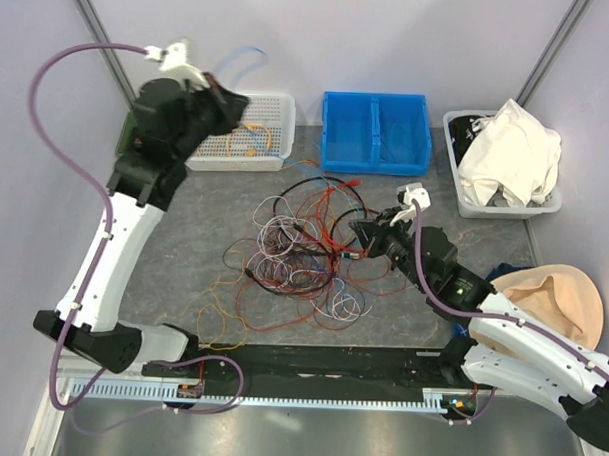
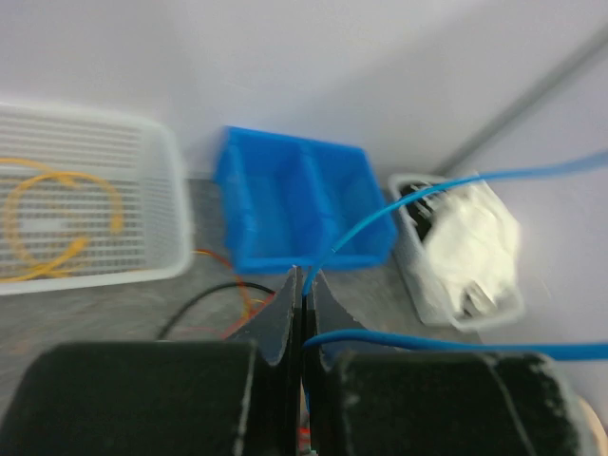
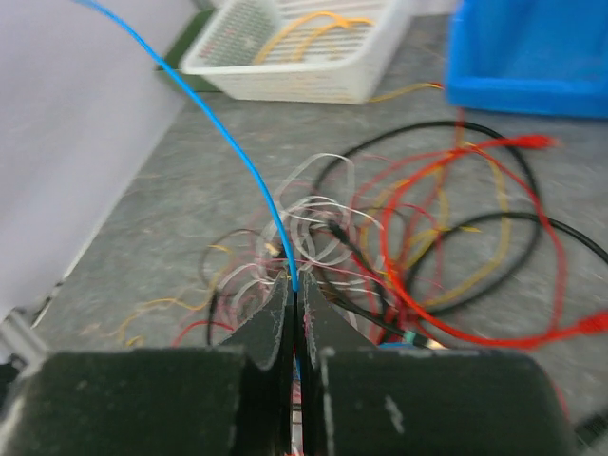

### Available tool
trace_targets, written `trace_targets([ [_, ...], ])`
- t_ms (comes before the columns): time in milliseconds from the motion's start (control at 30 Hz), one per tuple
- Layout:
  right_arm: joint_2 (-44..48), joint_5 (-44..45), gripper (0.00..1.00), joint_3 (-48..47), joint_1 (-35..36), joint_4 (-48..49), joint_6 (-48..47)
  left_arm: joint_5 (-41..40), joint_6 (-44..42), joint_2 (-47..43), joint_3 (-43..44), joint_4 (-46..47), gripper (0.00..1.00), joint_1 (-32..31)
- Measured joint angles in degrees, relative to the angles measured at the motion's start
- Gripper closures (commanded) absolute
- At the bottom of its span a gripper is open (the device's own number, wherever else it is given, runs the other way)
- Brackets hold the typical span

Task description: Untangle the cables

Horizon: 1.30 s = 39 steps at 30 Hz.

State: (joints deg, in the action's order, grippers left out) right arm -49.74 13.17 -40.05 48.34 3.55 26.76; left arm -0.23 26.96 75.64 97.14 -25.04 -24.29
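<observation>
Two grippers, both clenched: the left gripper (image 2: 302, 285) and the right gripper (image 3: 296, 296) each pinch a blue wire (image 3: 228, 142) between shut fingertips, which only the wrist views show plainly. One pile of cables (image 1: 304, 243), red, black, white and yellow, lies on the table (image 1: 185, 224) between the arms and shows whole only from above, the right gripper at its right edge. Behind it stand one white basket (image 1: 237, 166) holding yellow wire, one blue bin (image 1: 377, 98) of two compartments, and one tub (image 1: 453, 120) of white cloth.
</observation>
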Motion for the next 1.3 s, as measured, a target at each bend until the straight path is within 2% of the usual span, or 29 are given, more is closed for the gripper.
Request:
trace_targets([
  [67, 1.0, 2.0, 1.0, 0.5, -1.1, -2.6, 0.5, -0.2, 1.2, -0.4, -0.2, -1.3, 0.98, 7.1],
  [100, 1.6, 2.9, 1.0, 1.1, -1.6, -3.5, 0.9, -0.2, 1.4, -0.9, -0.2, -1.6, 0.98, 8.1],
  [333, -0.3, 5.8, 1.0, 0.9, -2.3, -7.5, 1.9, 4.4, 2.6, -7.7, -1.0, 0.6, 0.98, 7.5],
  [467, -5.7, 6.8, 1.0, -6.7, -5.1, -10.9, 1.7, 2.3, 2.6, -12.8, -6.6, 1.1, 0.98, 8.4],
  [600, -8.6, 7.2, 1.0, -12.3, -12.6, -11.5, 2.9, -0.7, 2.6, -18.3, -12.6, 1.7, 0.98, 9.0],
  [700, -10.4, 8.0, 1.0, -14.8, -16.1, -12.0, 3.8, -1.0, 3.2, -23.8, -17.2, 1.9, 0.98, 9.1],
  [967, -21.7, 7.0, 1.0, -29.2, -24.9, -12.2, 6.1, 1.1, 5.1, -37.0, -27.0, 2.4, 0.98, 9.1],
  [1067, -25.1, 6.2, 1.0, -35.0, -27.6, -12.1, 6.4, 3.2, 5.7, -39.5, -30.5, 2.5, 0.98, 9.1],
  [1300, -34.0, 5.7, 1.0, -49.1, -29.2, -11.1, 4.1, 5.6, 6.7, -40.6, -40.1, 0.9, 0.98, 9.1],
])
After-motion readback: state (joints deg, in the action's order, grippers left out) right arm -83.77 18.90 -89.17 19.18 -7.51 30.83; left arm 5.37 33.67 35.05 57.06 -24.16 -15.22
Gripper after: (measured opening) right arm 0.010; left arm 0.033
